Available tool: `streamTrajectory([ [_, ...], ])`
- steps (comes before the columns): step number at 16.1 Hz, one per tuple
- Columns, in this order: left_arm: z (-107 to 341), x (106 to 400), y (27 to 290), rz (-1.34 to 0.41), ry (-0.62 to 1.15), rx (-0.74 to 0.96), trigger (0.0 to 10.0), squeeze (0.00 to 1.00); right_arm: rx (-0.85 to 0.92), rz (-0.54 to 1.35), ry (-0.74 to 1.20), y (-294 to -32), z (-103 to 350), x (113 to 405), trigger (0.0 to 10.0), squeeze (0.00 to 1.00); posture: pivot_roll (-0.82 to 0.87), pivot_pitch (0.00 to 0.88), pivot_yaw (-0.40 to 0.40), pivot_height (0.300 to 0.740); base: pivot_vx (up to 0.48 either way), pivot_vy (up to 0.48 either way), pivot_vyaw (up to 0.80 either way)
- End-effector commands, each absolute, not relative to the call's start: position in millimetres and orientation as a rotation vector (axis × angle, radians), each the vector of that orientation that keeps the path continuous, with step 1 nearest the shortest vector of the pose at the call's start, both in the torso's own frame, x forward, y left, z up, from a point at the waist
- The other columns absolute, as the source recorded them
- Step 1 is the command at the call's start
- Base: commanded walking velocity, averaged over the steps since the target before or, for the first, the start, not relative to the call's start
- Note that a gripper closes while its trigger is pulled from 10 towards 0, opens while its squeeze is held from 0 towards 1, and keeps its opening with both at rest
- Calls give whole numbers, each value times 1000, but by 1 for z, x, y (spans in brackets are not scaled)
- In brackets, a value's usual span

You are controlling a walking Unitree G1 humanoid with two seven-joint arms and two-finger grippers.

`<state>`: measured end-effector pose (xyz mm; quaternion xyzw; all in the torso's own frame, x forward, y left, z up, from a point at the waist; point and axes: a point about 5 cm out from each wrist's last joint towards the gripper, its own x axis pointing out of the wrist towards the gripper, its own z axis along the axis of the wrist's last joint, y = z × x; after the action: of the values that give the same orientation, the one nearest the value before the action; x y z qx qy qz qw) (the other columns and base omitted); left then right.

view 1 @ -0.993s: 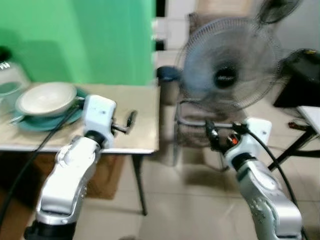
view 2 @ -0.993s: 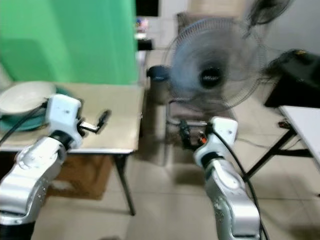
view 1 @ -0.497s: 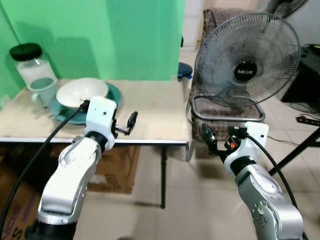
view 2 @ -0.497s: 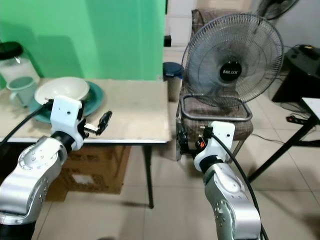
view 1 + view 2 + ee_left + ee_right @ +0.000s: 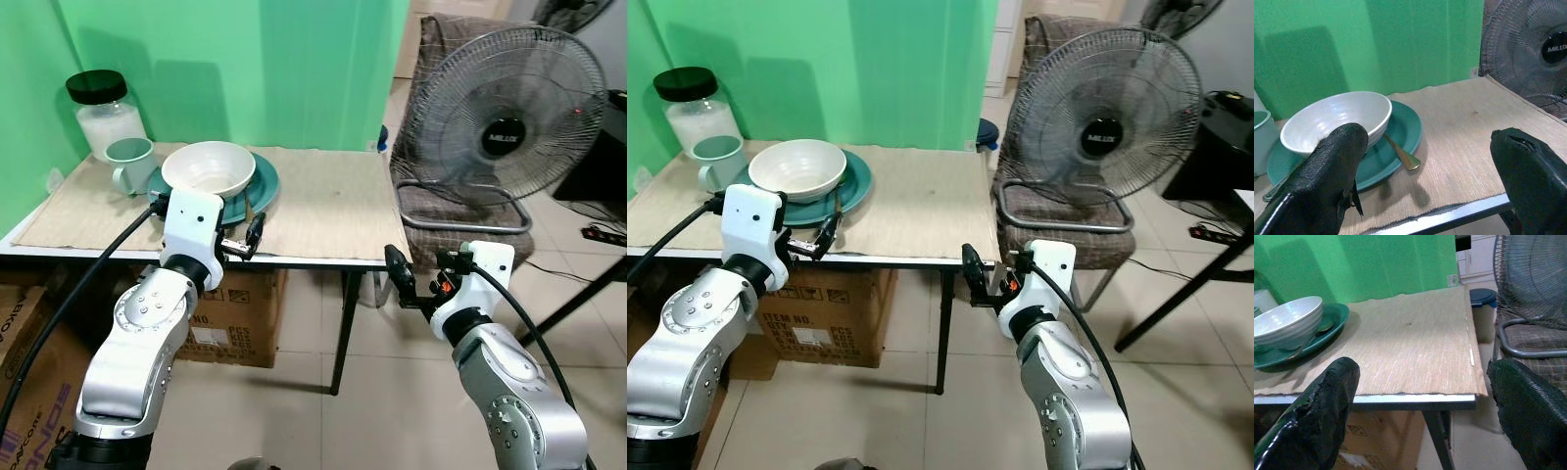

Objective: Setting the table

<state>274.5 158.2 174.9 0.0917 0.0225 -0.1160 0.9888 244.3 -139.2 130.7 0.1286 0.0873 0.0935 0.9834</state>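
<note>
Nearest the camera, both silver arms reach toward the surface [image 5: 323, 211]; the left tool [image 5: 253, 235], jaws apart and holding nothing, hovers at the near edge just short of the teal plate [image 5: 257, 186], while the right tool [image 5: 396, 276], also spread and empty, hangs lower, off the surface's right corner; so the left arm is plainly the nearer one. Straight ahead of the left tool lies a gold spoon [image 5: 1400, 154] on the plate's rim, its long axis running away from the jaws; beside it sits the white bowl [image 5: 208, 167]; farther back stand a green mug [image 5: 129, 162] and a black-lidded jar [image 5: 103, 113].
</note>
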Motion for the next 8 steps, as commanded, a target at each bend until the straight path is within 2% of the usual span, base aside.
streamTrajectory([
  [1,181,276,157,-233,19,198,10000,0,247,184,159,-141,134,245,10000,0,94,0,-18,740,292,0,0],
  [3,180,275,158,-232,27,202,10000,0,244,192,166,-141,133,246,10000,0,102,0,-26,740,292,0,522],
  [8,178,273,158,-234,35,205,10000,0,257,179,169,-143,133,248,10000,0,104,0,-29,740,292,0,0],
])
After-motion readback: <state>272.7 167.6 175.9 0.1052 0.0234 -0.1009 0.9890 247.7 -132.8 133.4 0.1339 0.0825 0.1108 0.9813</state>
